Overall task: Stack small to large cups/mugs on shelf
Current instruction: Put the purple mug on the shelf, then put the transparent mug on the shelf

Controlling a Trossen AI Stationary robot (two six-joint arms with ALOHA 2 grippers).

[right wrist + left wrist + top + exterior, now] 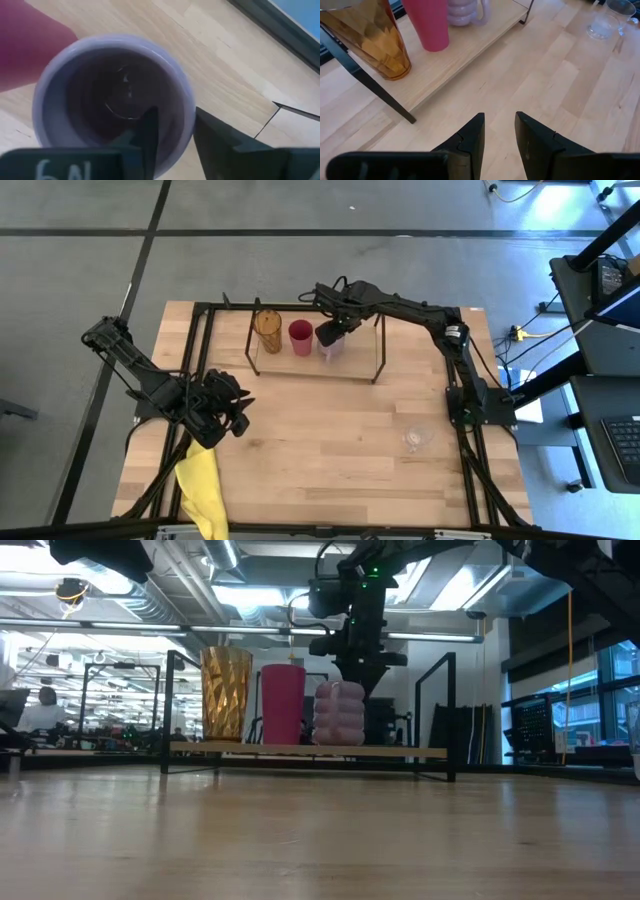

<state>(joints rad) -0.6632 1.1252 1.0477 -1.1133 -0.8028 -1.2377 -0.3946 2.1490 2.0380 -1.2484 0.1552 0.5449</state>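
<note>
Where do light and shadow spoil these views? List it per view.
Low view: ceiling lights glare behind the shelf; the amber tumbler glints. Right wrist view: the purple mug is shadowed inside. Left wrist view: the clear glass catches light. High view: bright floor patch.

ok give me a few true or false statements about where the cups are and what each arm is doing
1. Three cups stand on the shelf: the amber tumbler, the red cup and the purple mug. True.
2. The clear glass is on the shelf too. False: it sits on the table, off the shelf, near the right arm's base.
3. The right gripper has one finger inside the purple mug and one outside its rim. True.
4. The left gripper holds the yellow cloth. False: its jaws are open and empty, over bare table.
5. The red cup stands between the tumbler and the mug. True.
</note>
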